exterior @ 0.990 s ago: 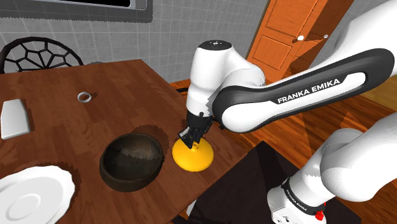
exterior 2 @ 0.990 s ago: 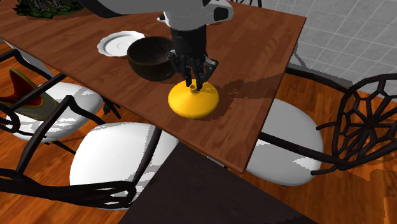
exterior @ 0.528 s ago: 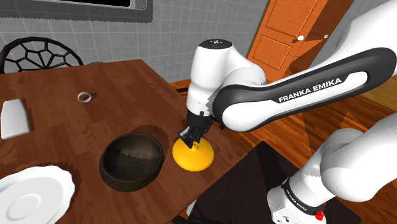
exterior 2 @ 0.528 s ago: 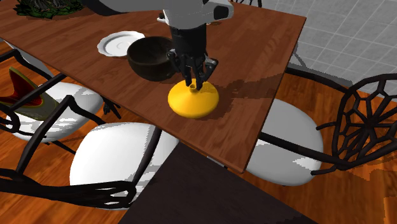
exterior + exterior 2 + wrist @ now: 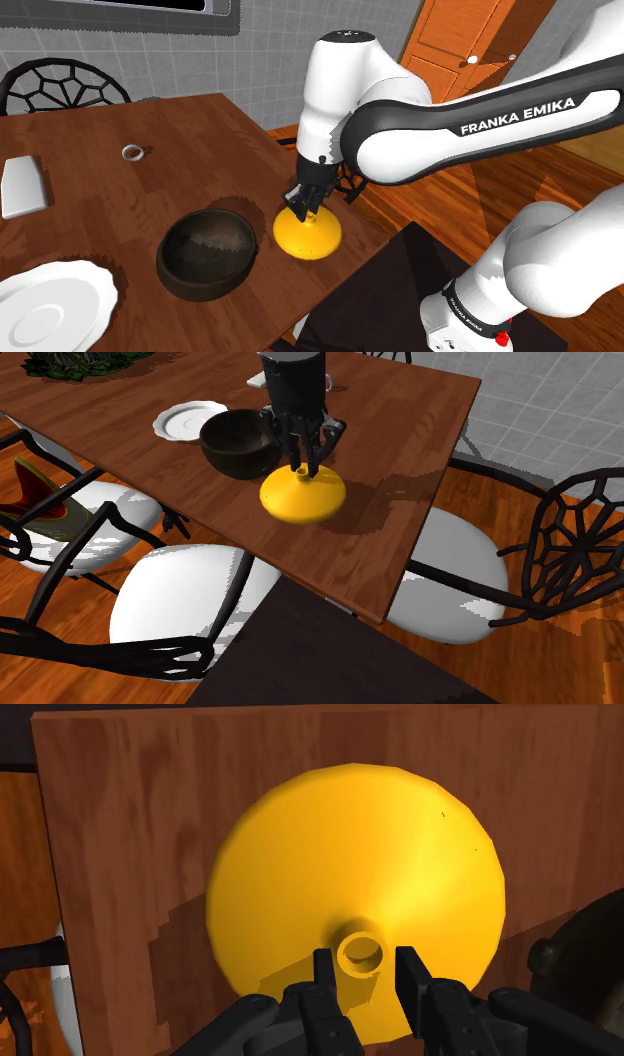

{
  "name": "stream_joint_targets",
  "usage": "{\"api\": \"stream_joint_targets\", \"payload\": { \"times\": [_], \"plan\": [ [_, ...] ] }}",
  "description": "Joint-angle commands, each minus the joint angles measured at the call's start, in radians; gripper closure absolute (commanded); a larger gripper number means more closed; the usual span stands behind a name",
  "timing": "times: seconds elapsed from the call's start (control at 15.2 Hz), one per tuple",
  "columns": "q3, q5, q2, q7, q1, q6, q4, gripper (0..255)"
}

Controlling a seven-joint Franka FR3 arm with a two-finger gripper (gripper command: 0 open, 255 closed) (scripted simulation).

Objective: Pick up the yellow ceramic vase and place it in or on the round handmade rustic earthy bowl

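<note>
A squat yellow vase (image 5: 307, 232) with a narrow neck hangs a little above the wooden table (image 5: 120, 205), casting a shadow beneath it. My gripper (image 5: 304, 204) is shut on the neck from above. In the second exterior view the vase (image 5: 302, 495) hangs under the gripper (image 5: 305, 469), right beside the dark brown round bowl (image 5: 235, 442). The wrist view shows both fingers (image 5: 325, 972) clasping the small neck ring, with the vase (image 5: 355, 874) spreading wide below my gripper (image 5: 362, 966). The bowl (image 5: 208, 253) stands empty at the shoulder view's left of the vase.
A white plate (image 5: 50, 305) lies past the bowl, also seen as the plate (image 5: 185, 420). A small ring (image 5: 133, 152) and a pale block (image 5: 22, 187) lie farther back. The table edge (image 5: 395, 597) runs close by the vase. Chairs (image 5: 180, 602) surround the table.
The vase has come up off the table with the gripper shut on its neck. The arm has risen; the bowl has not moved.
</note>
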Motion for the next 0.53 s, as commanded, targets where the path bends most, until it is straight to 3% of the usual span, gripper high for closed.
{"api": "stream_joint_targets", "payload": {
  "times": [0.0,0.46],
  "plan": [
    [-0.006,0.004,-0.015,-0.005,0.002,-0.031,0.017,255],
    [-0.024,0.01,-0.057,-0.019,0.004,-0.134,0.079,255]
  ]
}}
